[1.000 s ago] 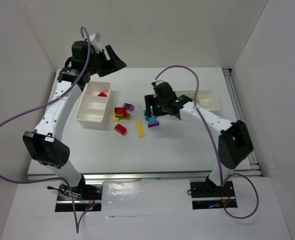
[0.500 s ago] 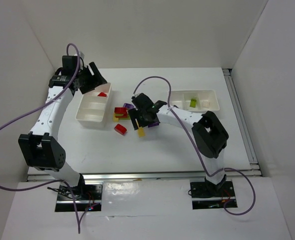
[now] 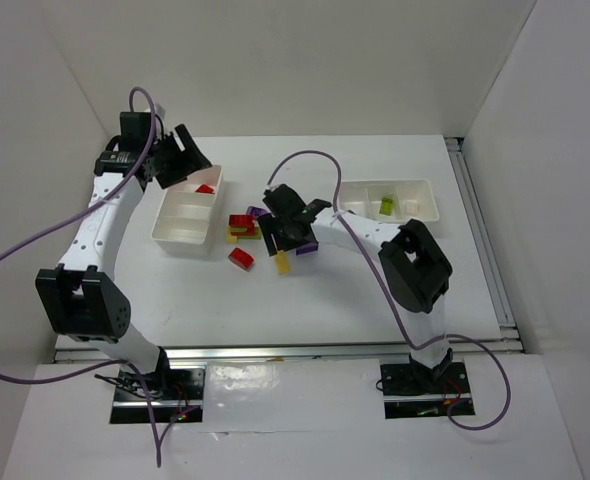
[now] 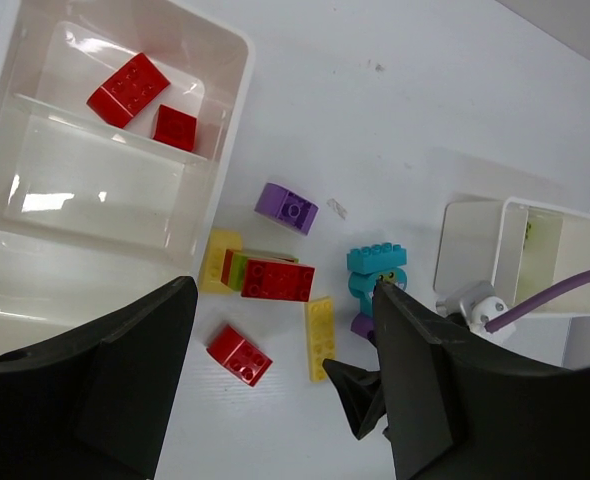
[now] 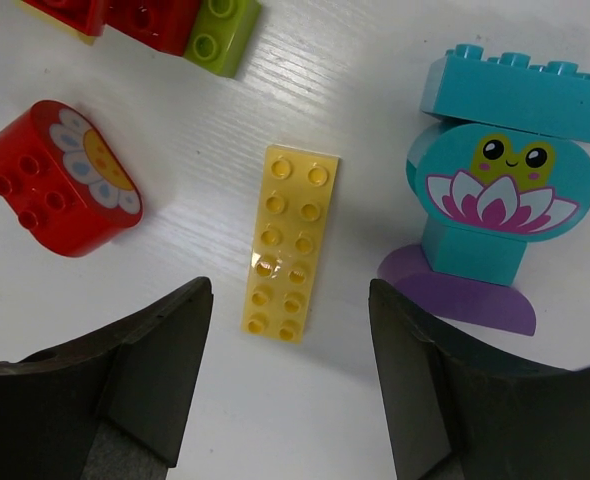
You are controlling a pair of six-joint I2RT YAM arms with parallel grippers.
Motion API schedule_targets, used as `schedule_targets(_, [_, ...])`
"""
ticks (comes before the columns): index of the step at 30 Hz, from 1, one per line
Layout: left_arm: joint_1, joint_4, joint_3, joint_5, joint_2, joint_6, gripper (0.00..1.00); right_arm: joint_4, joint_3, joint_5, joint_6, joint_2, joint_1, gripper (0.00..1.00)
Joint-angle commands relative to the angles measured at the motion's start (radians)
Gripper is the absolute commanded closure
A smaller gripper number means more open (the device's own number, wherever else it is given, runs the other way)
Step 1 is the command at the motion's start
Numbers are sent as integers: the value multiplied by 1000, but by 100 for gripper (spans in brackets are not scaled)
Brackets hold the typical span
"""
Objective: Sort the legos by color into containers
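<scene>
White surface (image 3: 375, 290), walled on three sides. Left arm (image 3: 110, 215) is stretched toward the far left corner. Right arm (image 3: 370, 232) is bent across to the middle.

Left tray (image 3: 180, 245): white, three compartments, long axis running away from the bases. The far-end compartment holds a large red brick (image 4: 128, 89) and a small red brick (image 4: 175, 127), close together.

Right tray (image 3: 430, 205): white, lying crosswise at far right. One tray lime brick (image 3: 386, 206) sits in what looks like the middle compartment, though the view is too small to be sure.

Left tool (image 3: 197, 165): above the far end of the left tray, fingers apart, gripping nothing.

Right tool (image 5: 290, 290): low over the loose legos, fingers apart. One finger stands on each side of the yellow plate (image 5: 290, 245), with bare surface showing on both sides. Not clamped.

Loose legos lie on the surface between the trays:
- Cyan stack just beside the plate: long cyan brick (image 5: 520, 90), printed frog brick (image 5: 495, 195), purple base (image 5: 460, 300), lying on its side.
- Rounded red brick (image 5: 60, 178) with a flower print, on the plate's other side, apart from it.
- Cluster nearer the left tray: yellow brick (image 4: 218, 262), loose lime brick (image 4: 233, 268) and red block (image 4: 277, 279), pressed together.
- Purple arch brick (image 4: 286, 207), alone, just beyond the cluster.
</scene>
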State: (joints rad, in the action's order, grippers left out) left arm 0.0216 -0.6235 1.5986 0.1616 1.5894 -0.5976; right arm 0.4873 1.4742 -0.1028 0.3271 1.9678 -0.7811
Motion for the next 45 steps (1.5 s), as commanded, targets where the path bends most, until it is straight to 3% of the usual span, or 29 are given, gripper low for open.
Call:
schedule_targets(1, [-5, -2, 38, 19, 17, 27, 18, -7, 57, -34, -11, 43, -6, 27])
schedule_targets(12, [-5, -65, 64, 53, 125, 45, 18, 4, 98, -63, -42, 120, -6, 23])
schedule_targets(21, [-5, -107, 78, 19, 126, 65, 17, 65, 164, -84, -13, 164, -6, 23])
schedule_targets(34, [-14, -125, -17, -11, 60, 1, 17, 76, 143, -106, -2, 186, -32, 28])
schedule_targets(39, [-14, -125, -35, -20, 49, 1, 17, 56, 118, -115, 18, 197, -53, 40])
schedule_targets(45, [-5, -114, -14, -20, 40, 1, 17, 31, 55, -115, 29, 128, -53, 74])
